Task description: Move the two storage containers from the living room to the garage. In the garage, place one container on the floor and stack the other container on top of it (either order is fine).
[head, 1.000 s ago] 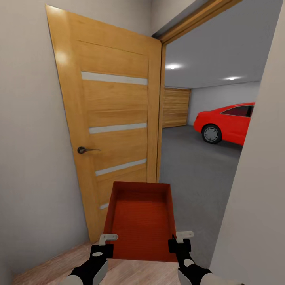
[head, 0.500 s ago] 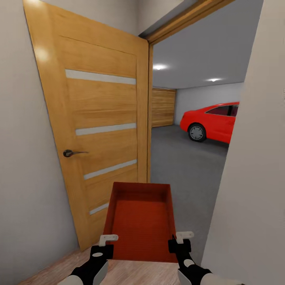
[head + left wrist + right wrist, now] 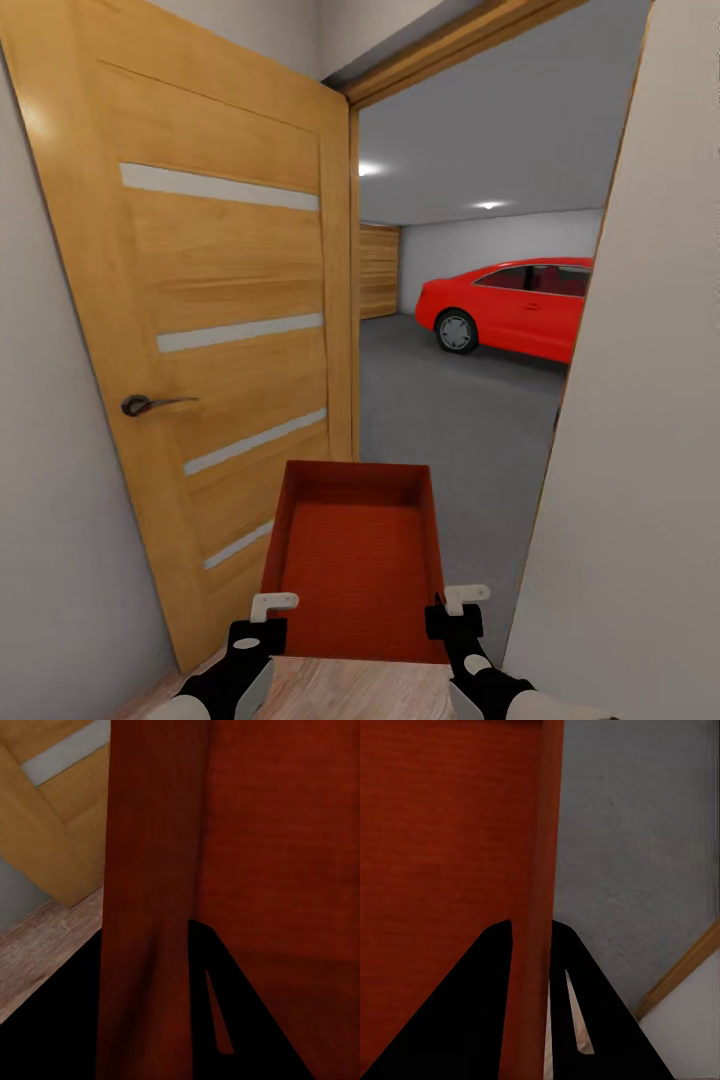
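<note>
One orange-red open-top storage container (image 3: 355, 555) hangs in front of me at the doorway into the garage, empty inside. My left gripper (image 3: 268, 612) is shut on its near-left wall and my right gripper (image 3: 455, 607) is shut on its near-right wall. In the left wrist view the container wall (image 3: 150, 870) runs between the dark fingers of the left gripper (image 3: 150, 975). The right wrist view shows the container's thin wall (image 3: 544, 832) pinched in the right gripper (image 3: 531, 945), with the grey garage floor (image 3: 637, 855) beyond. Through the opening lies the dark grey floor (image 3: 450, 420).
An open wooden door (image 3: 220, 330) with pale stripes and a lever handle (image 3: 150, 404) stands close on the left. A pale wall (image 3: 640, 450) edges the doorway on the right. Inside the garage are a red car (image 3: 510, 305) and a wooden roll-up door (image 3: 380, 270). Pale wood planks (image 3: 350, 690) lie underfoot.
The whole view has shifted: door, doorway and car now sit further left and the door looks nearer, so the camera moved. The container stays held the same way in both grippers.
</note>
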Robot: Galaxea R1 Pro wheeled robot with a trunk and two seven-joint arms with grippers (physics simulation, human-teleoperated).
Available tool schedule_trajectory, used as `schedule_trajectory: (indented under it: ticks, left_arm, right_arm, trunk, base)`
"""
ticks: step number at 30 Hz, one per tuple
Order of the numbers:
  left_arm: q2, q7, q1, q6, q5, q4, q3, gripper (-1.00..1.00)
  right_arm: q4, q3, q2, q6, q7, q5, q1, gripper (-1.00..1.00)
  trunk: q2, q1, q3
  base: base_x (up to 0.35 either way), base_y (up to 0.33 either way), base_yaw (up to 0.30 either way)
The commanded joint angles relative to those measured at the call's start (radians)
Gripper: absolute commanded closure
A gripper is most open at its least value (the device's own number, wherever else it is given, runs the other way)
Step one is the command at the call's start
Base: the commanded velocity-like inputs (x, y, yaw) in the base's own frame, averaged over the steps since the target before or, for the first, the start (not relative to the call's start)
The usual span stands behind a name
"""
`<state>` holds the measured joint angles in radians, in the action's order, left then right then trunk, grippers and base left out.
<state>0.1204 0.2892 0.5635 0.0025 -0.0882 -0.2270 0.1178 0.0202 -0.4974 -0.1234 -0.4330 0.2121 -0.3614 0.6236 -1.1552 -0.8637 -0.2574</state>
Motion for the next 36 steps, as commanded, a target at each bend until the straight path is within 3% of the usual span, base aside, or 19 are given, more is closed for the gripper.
schedule_trajectory:
  ticks: [1,11,23,36]
  left_arm:
    - [-0.001,0.012,0.000,0.001,-0.008,0.025,-0.009,1.00]
    - [-0.002,0.006,0.000,0.001,-0.008,0.025,-0.008,1.00]
    - [-0.002,0.005,0.000,0.001,-0.007,0.022,-0.006,1.00]
    - [-0.001,0.005,0.000,-0.001,-0.005,0.014,-0.004,1.00]
  right_arm:
    - [0.003,0.077,-0.001,-0.052,0.010,-0.022,0.002,1.00]
    - [0.003,0.077,-0.001,-0.052,0.010,-0.024,0.002,1.00]
    - [0.003,0.077,-0.001,-0.052,0.010,-0.019,0.002,1.00]
    - [0.003,0.077,-0.001,-0.052,0.010,-0.026,0.002,1.00]
  trunk:
    - [-0.001,0.000,-0.001]
    - [-0.001,0.000,-0.001]
    - [-0.001,0.000,-0.001]
    - [-0.001,0.000,-0.001]
  base:
    - [0.127,0.322,-0.283]
    - [0.165,0.322,-0.272]
    - [0.236,0.279,-0.043]
    - [0.230,0.217,-0.268]
